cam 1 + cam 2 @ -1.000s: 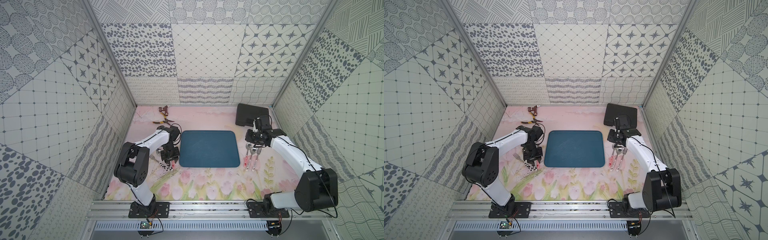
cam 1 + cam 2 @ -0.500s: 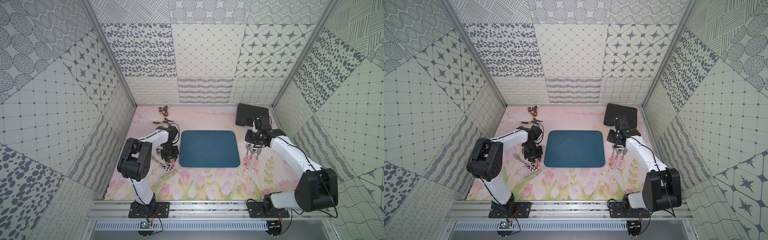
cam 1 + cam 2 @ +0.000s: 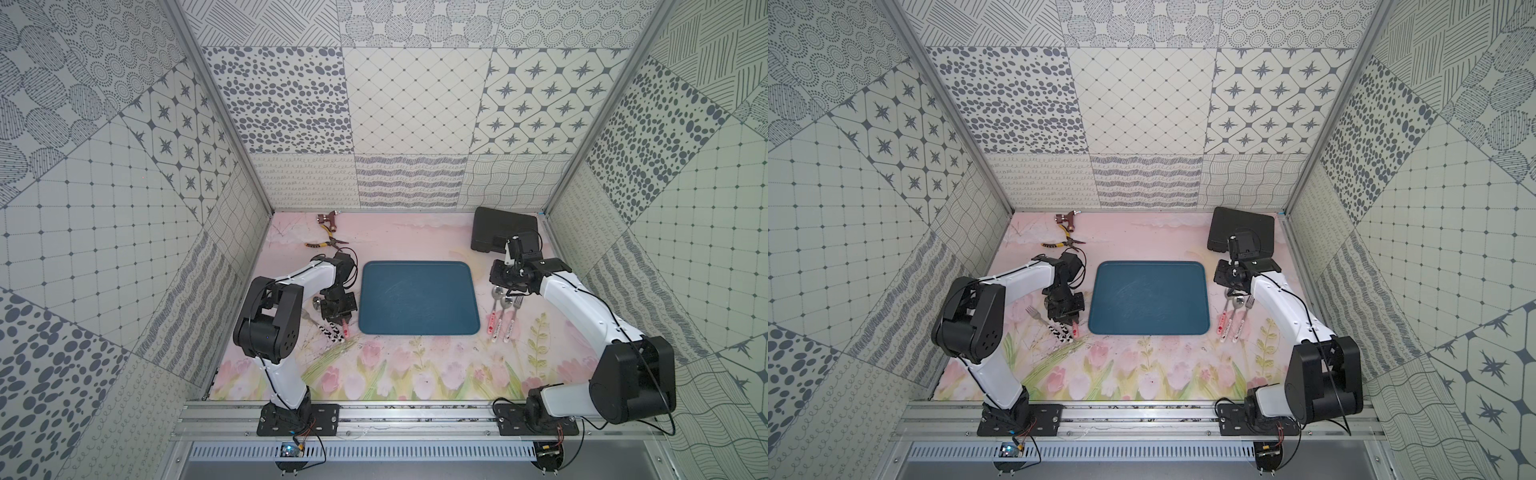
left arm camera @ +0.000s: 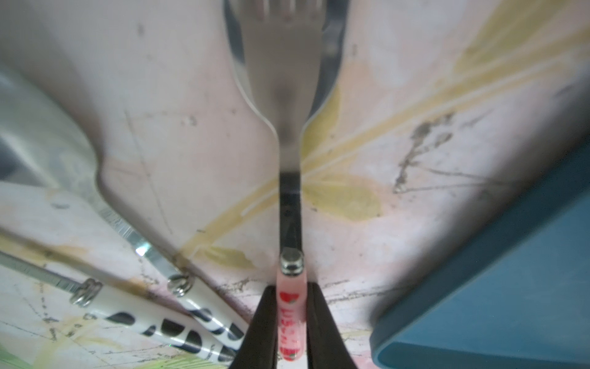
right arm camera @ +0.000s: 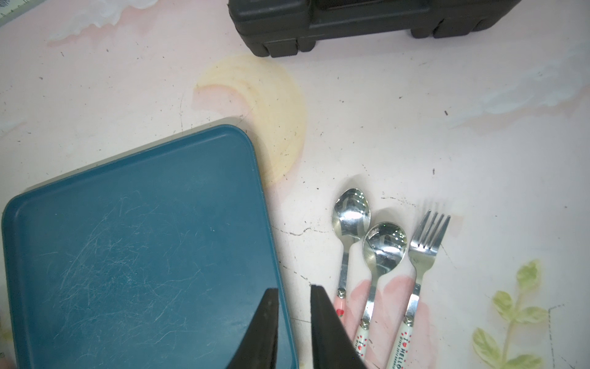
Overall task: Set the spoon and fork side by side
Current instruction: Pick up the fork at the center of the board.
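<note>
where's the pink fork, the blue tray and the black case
pink fork (image 4: 290, 127): left wrist view, on its metal neck below the tines
blue tray (image 3: 417, 299): in a top view, on its bare middle
black case (image 3: 496, 224): in a top view, on its lid

My left arm (image 3: 307, 274) reaches forward, wrist bent down, left gripper (image 4: 291, 294) pinched tight on the pink fork (image 4: 281, 96) handle. My right arm (image 3: 582, 307) stretches forward, right gripper (image 5: 292, 294) pointing down, jaws nearly together, holding nothing.
</note>
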